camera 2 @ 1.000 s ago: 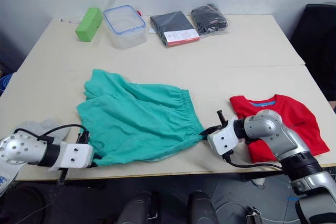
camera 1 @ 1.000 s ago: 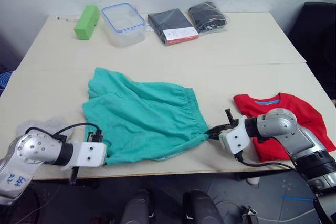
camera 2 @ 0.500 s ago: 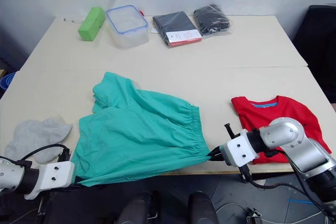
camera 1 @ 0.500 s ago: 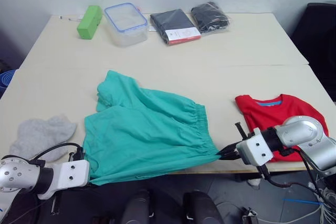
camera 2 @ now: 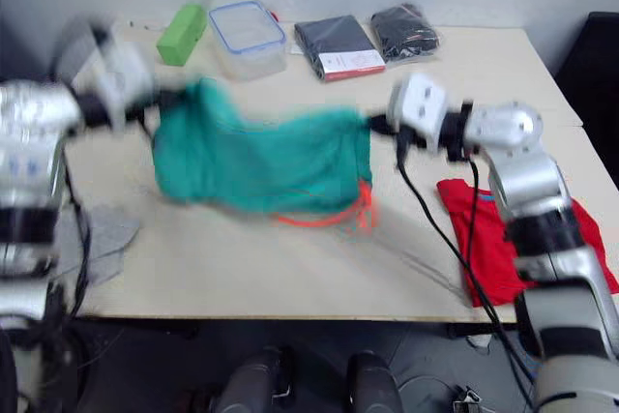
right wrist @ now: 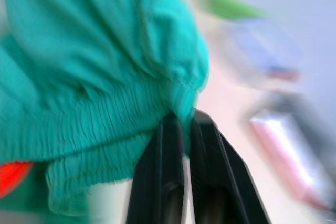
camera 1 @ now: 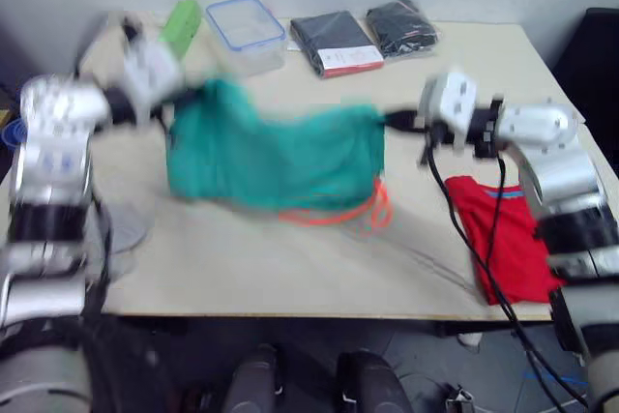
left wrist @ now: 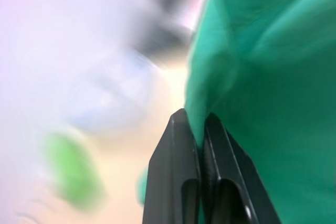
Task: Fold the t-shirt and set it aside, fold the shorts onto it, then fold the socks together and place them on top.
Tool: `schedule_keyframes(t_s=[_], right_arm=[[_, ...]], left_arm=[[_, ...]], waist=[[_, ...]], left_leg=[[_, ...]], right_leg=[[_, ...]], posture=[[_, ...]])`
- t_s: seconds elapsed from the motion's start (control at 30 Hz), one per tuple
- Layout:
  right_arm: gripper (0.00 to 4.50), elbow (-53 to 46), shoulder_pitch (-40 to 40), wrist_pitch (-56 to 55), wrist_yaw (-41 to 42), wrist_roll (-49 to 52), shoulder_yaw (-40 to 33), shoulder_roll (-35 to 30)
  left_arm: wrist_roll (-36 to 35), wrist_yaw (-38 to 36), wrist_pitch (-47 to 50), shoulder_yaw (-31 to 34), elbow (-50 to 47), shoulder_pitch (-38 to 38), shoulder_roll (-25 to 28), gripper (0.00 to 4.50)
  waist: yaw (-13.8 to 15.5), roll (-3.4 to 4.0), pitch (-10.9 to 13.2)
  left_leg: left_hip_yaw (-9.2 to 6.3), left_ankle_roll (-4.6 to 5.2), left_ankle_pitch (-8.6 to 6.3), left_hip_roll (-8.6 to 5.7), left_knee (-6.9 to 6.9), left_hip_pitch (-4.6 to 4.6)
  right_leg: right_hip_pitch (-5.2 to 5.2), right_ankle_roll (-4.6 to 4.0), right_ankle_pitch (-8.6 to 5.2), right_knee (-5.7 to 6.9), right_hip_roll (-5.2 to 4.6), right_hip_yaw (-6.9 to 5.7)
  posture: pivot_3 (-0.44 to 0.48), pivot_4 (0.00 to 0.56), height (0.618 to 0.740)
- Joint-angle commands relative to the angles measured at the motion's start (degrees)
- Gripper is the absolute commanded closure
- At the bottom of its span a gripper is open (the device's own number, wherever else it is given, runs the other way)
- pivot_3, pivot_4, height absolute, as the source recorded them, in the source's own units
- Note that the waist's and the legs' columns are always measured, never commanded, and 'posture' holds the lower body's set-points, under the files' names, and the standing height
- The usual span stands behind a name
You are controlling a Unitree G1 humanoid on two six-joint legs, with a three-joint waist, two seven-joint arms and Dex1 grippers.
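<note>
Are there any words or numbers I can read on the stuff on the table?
None can be read.
Black packet: its white and red label carries print too small to make out.
T-shirt: blue collar label, too small to read.
Shorts, green block, clear box: no writing seen.

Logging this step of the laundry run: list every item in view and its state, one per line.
shorts: lifted, stretched between both grippers, orange drawstring hanging.
left gripper: shut on shorts.
right gripper: shut on the waistband.
t-shirt: folded, on the table's right edge.
socks: lying loose, unfolded.
plastic container: lid on.
black packaged clothes: wrapped, untouched.
</note>
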Motion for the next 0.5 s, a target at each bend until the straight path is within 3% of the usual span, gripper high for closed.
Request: schedule_keyframes(t_s=[0.03, 0.13, 0.23, 0.33, 0.5], right_arm=[[4.48, 7.3, -8.7, -19.2, -23.0, -16.0, -3.3, -5.5], [4.48, 8.4, -11.5, -25.5, -32.3, -19.8, -5.5, -7.3], [4.48, 2.1, -5.6, -31.7, -32.3, -21.7, -5.5, -9.3], [4.48, -8.4, 7.7, -29.9, -23.3, -14.2, -4.3, -9.8], [4.48, -29.9, 36.7, -16.6, -7.2, -3.5, -0.3, -12.3]], left_arm=[[4.5, 14.7, -15.5, 3.1, 6.9, -10.0, 3.9, 4.50], [5.4, 17.0, -24.0, 3.2, 6.7, -11.3, 7.3, 4.50], [0.9, 10.8, -24.5, 5.0, -2.8, -3.1, 11.0, 4.50], [-9.1, 1.9, -10.8, 9.9, -20.4, 15.8, 13.2, 4.50], [-22.5, -11.5, 13.1, 20.0, -51.1, 58.7, 14.8, 4.50]], waist=[[-0.9, 0.03, 0.0], [-1.9, 0.08, 0.0], [-2.8, 0.08, 0.0], [-3.2, 0.11, 0.0], [-2.6, 0.38, 0.1]], left_leg=[[0.22, 0.19, -0.13, -0.18, -0.22, -0.13], [0.28, 0.41, -0.57, -0.34, -0.46, -0.08], [0.25, 0.48, -0.75, -0.36, -0.94, 0.45], [0.01, 0.49, -0.77, -0.31, -1.04, 0.74], [-0.60, 0.36, -0.78, -0.19, -0.99, 0.59]], right_leg=[[-0.30, 0.03, 0.02, -0.09, -0.50, -0.59], [-0.57, 0.05, 0.02, 0.12, -0.94, -1.83], [-0.39, 0.20, 0.10, 0.46, -1.17, -2.74], [0.04, 0.28, 0.14, 0.37, -1.14, -3.00], [0.48, 0.32, 0.17, -0.12, -0.80, -2.36]], posture=[[0.000, 0.150, 0.740], [0.000, 0.150, 0.740], [0.000, 0.150, 0.740], [0.000, 0.150, 0.740], [0.000, 0.150, 0.740]])
